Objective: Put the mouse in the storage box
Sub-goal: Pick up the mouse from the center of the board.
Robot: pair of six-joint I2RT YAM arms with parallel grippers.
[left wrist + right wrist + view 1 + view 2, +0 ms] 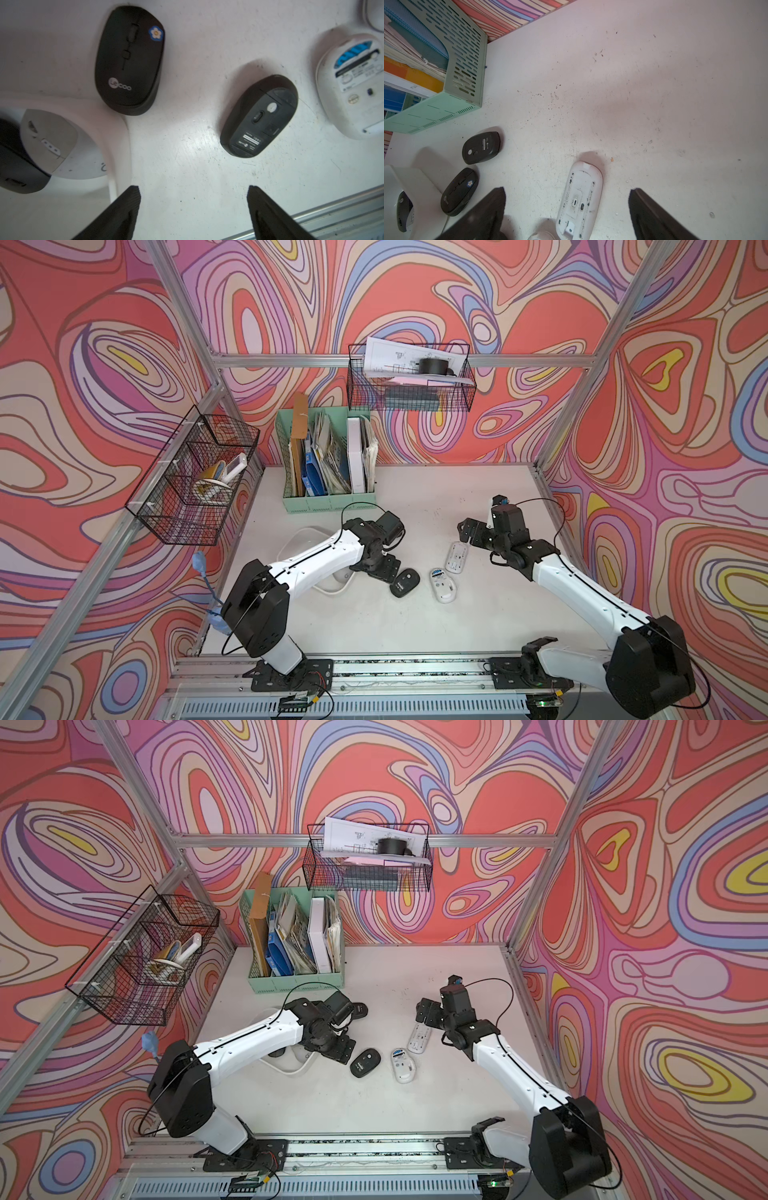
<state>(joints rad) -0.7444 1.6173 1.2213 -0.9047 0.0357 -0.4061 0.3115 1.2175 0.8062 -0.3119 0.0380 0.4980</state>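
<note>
A black mouse (129, 60) lies upright beside the white storage box (120, 149).

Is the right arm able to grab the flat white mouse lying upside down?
Probably yes. The right gripper is open and hangs right over the flat white mouse, which shows between its jaws in the wrist view. Only bare table flanks it; a second white mouse sits near one end.

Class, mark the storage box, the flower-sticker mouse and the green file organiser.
storage box (297, 541), in a top view, bare inner corner.
flower-sticker mouse (128, 62), left wrist view, upper shell.
green file organiser (328, 502), in a top view, front wall.
</note>
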